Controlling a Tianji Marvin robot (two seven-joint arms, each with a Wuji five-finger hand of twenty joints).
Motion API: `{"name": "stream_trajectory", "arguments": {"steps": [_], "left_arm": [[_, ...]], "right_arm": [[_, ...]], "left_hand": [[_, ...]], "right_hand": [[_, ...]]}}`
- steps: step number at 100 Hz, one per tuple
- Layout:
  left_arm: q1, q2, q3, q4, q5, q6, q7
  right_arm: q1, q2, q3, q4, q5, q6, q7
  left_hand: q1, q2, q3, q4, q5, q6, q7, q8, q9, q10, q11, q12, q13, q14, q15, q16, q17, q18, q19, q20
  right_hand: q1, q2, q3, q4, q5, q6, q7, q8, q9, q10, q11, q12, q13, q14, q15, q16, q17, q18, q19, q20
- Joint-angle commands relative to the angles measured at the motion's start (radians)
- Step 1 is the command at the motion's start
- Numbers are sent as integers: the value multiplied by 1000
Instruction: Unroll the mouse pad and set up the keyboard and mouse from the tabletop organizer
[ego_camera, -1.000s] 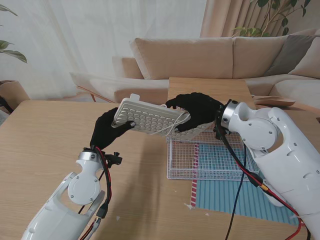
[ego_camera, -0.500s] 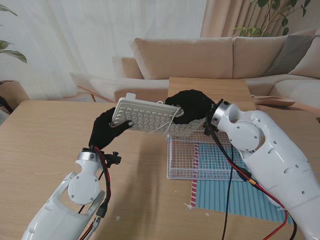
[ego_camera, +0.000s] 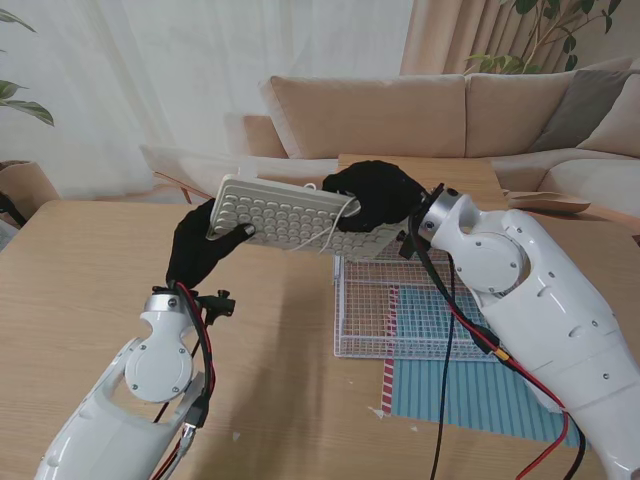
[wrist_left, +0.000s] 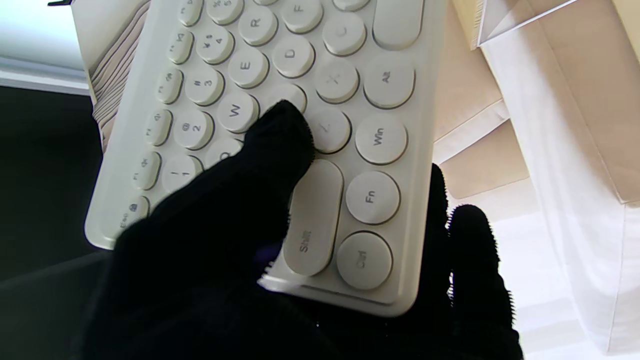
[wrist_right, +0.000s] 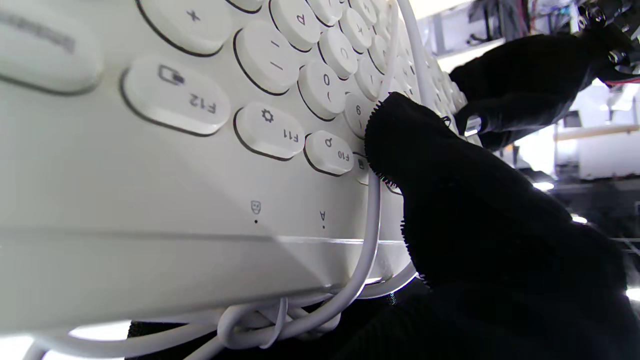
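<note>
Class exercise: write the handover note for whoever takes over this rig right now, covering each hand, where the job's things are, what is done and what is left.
Left hand: shut on the keyboard's left end.
Right hand: shut on its right end, white cable looped under the thumb.
Keyboard: in the air above the table, out of the wire organizer.
Blue mouse pad: flat, lying under the organizer.
Mouse: on the blue pad, partly hidden by the right arm.
Left: set the keyboard down.
</note>
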Motion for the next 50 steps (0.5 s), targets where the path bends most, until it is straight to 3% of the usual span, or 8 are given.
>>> {"name": "stream_trajectory", "arguments": {"steps": [1,22,33,50], "left_arm": [[5,-5,-3,-27,-7,0,-11],[29,-5,-30,-52,-20,-3,-5],[60,0,-59,-68,-28,-3,-16],[111,5,-109,-80,-41,-16,-27]], "right_arm": [[28,-21,-6,-37,12,-15,1],[76,-30,-41,-34,57,-14,3],[102,-34,-72,-22,82,-16,8],[136,-49,-138,14,109,-15,-7]], "left_hand": [[89,103,103,35,30,-101,124,23,27,-52,25,12,-10,-13,7,12,-6,-40,33,8],[89,109,97,35,29,-87,124,18,31,-41,26,13,-9,0,12,12,-9,-25,35,9],[92,120,78,38,21,-81,124,17,25,-29,31,20,-13,15,27,19,-16,29,43,16],[94,123,72,40,19,-77,121,14,24,-23,34,20,-17,20,30,21,-23,32,43,17]], "right_hand": [[146,68,193,24,53,-127,77,49,23,7,2,12,50,-17,64,30,1,2,40,29],[146,68,199,22,53,-129,73,55,24,8,-2,17,51,-21,63,35,12,-6,39,27],[144,70,198,22,51,-131,71,57,24,8,-3,19,54,-26,61,37,21,-9,39,26],[144,73,196,21,50,-131,69,61,25,8,-5,20,60,-28,60,42,28,-11,40,27]]}}
